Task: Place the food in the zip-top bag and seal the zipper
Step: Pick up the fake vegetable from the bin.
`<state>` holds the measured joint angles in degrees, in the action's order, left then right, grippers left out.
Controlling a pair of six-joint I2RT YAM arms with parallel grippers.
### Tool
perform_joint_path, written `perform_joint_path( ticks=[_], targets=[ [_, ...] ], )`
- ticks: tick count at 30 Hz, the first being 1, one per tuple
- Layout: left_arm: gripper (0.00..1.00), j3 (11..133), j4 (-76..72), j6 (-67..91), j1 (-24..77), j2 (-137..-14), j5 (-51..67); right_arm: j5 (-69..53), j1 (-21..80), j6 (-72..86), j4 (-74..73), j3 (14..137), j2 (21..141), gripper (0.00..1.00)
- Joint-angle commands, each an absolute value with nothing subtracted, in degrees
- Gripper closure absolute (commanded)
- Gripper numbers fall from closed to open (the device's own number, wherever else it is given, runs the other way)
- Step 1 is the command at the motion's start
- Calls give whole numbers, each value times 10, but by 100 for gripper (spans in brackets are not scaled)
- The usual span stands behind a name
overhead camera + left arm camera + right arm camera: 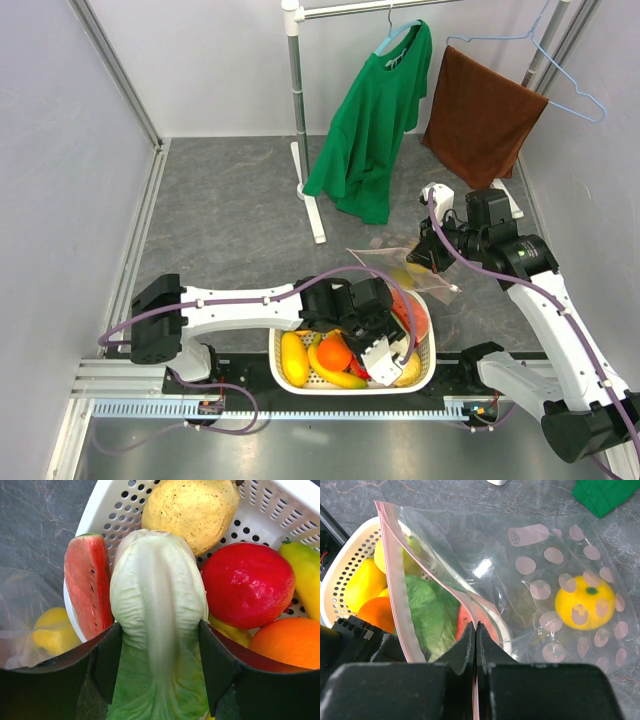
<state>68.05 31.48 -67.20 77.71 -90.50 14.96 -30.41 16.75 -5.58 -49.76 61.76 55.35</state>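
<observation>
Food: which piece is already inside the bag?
The round yellow fruit, lying inside the bag; the cabbage and orange are over in the basket.

The left arm [245,300] reaches level from the lower left of the overhead frame toward its centre, with the wrist bent down. Its hand [160,630] has both fingers [107,665] pressed against the sides of the cabbage [157,590]. The right arm [560,310] rises from the lower right and folds back toward centre. Its hand [476,630] is pinched tight on the zipper [395,580].
</observation>
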Motion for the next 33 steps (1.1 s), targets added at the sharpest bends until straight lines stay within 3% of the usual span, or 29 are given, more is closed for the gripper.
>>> perform_joint_path(
  ticks=[1,7,19,33],
  targets=[
    [35,672,329,-699,777,-877,174,-317,170,-56,-483,625,555,100],
    [54,690,354,-693,778,-838,199,-320,170,-57,-481,625,557,100],
    [81,725,382,-636,778,-795,214,-319,170,-55,-481,625,563,100],
    [85,826,408,-459,766,-751,207,-319,170,-39,-468,622,570,100]
  ],
)
